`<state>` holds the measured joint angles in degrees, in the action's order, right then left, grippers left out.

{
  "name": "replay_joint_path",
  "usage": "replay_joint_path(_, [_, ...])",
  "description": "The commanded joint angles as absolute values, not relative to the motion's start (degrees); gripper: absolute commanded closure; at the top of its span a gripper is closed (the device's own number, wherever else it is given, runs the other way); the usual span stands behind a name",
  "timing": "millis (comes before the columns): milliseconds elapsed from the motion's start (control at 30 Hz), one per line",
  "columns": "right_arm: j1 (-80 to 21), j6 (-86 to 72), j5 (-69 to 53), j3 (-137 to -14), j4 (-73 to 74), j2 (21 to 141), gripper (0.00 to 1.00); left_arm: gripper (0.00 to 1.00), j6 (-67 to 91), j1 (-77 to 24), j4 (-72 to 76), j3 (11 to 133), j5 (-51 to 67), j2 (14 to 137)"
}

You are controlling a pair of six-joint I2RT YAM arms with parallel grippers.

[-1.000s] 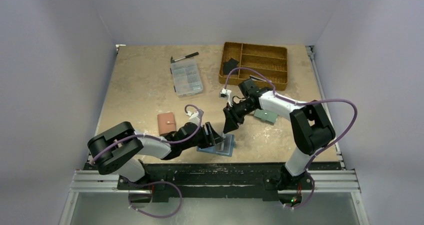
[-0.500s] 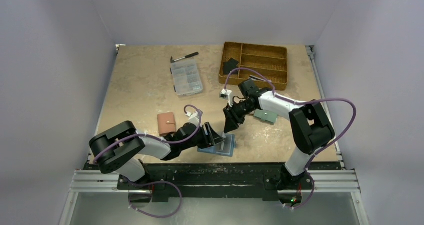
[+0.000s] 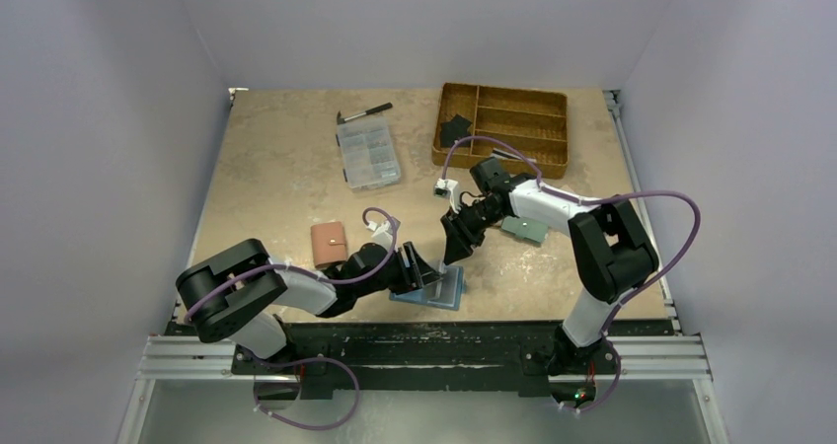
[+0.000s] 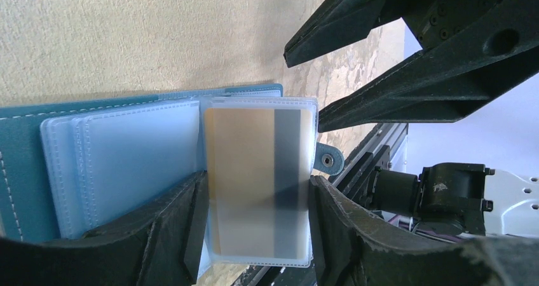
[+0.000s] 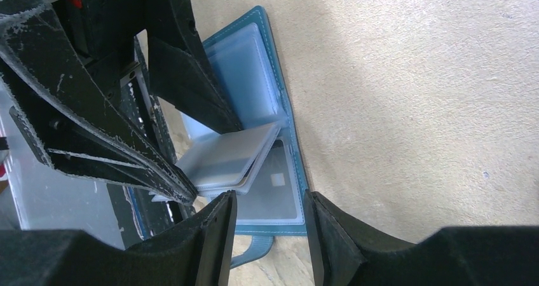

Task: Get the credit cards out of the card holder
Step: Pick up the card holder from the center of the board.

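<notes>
The teal blue card holder (image 3: pixel 444 291) lies open near the table's front edge, its lighter blue inside up. My left gripper (image 4: pixel 254 187) is shut across a lifted bundle of clear sleeves (image 5: pixel 225 156). The top sleeve holds a tan credit card (image 4: pixel 238 171) with a dark stripe. The snap tab (image 4: pixel 327 160) sticks out beside it. My right gripper (image 5: pixel 268 203) hovers open just above the holder, apart from it. Between its fingers a greyish credit card (image 5: pixel 273 194) with a chip shows in the bottom sleeve. The right gripper's fingers (image 4: pixel 381 102) hang close over the left gripper.
A brown-pink wallet (image 3: pixel 329 244) lies just behind the left arm. A pale green wallet (image 3: pixel 522 229) lies under the right arm. Further back are a clear compartment box (image 3: pixel 367 153), a hammer (image 3: pixel 363 114) and a wooden tray (image 3: pixel 501 126). The metal rail (image 3: pixel 424 350) runs just in front of the holder.
</notes>
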<state>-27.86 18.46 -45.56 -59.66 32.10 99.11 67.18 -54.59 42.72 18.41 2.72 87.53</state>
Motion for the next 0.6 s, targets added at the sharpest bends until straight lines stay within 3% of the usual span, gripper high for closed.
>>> replay_joint_path(0, [-28.30,19.29,-44.40,-60.29,32.03,99.50,0.49,0.67,67.77,-54.40,43.93,17.72,4.68,88.45])
replay_joint_path(567, [-29.39,19.10,-42.81,-60.21,31.95,100.19,0.48,0.60,67.59,-54.45,45.62,18.76,7.03,91.14])
